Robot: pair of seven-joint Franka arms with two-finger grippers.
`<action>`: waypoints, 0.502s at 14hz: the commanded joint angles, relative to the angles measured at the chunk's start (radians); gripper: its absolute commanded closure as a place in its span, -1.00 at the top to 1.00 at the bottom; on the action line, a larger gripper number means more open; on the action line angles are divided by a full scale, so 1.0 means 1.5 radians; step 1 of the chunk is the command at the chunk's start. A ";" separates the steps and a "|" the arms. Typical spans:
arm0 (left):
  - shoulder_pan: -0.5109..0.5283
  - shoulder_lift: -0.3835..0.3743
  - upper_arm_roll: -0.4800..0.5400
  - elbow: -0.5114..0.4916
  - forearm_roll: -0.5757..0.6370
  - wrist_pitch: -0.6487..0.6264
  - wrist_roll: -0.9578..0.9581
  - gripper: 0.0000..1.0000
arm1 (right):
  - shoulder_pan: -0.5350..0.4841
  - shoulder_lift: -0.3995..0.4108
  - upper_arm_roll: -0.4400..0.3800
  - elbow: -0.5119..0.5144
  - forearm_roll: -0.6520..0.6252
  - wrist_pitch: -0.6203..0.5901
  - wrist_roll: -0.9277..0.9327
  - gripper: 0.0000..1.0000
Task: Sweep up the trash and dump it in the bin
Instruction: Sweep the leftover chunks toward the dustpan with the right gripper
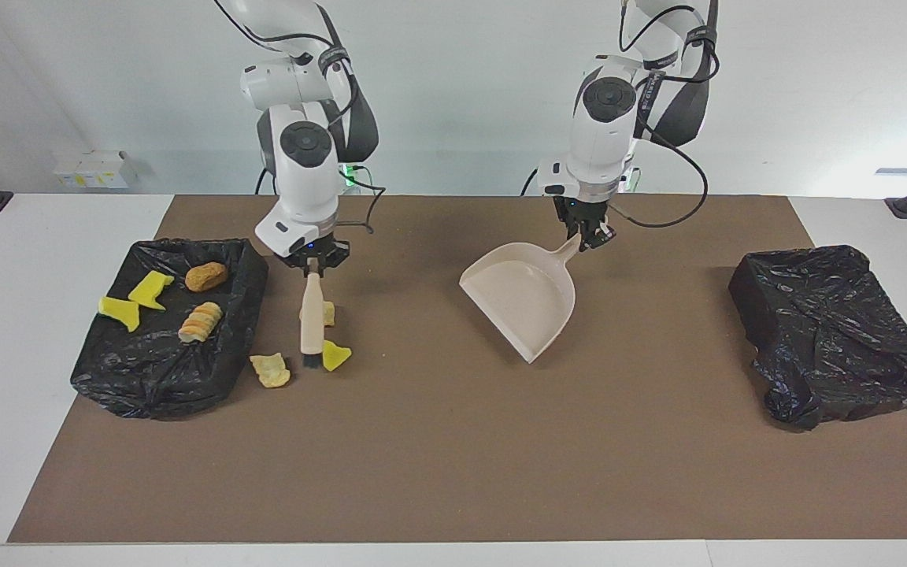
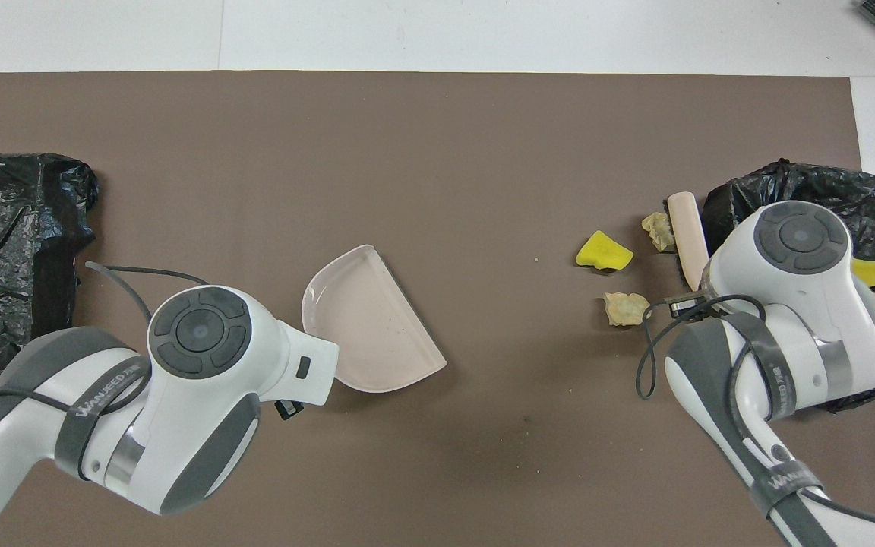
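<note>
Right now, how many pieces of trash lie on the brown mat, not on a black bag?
3: a yellow sponge piece at the brush tip, a tan chunk beside the brush handle, and another tan chunk nearest the bag. None seems hidden.

yellow and tan scraps by bin

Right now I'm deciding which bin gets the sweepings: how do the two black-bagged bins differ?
The bin at the right arm's end holds yellow and tan scraps; the bin at the left arm's end shows none. Three scraps lie on the mat beside the first, none beside the second. Both are low and lined with crinkled black plastic.
</note>
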 commanded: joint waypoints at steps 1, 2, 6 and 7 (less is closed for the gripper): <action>-0.029 -0.008 0.007 -0.032 0.013 0.035 0.021 -1.00 | -0.044 0.058 0.011 0.029 -0.030 0.028 -0.009 -1.00; -0.031 -0.008 0.007 -0.041 0.013 0.055 0.041 -1.00 | -0.037 0.063 0.011 0.032 -0.023 0.029 -0.008 -1.00; -0.026 0.006 0.008 -0.050 0.013 0.098 0.145 -1.00 | -0.004 0.067 0.018 0.025 -0.011 0.017 -0.001 -1.00; -0.027 0.008 0.008 -0.050 0.015 0.103 0.153 -1.00 | 0.006 0.070 0.019 0.025 0.003 0.015 -0.002 -1.00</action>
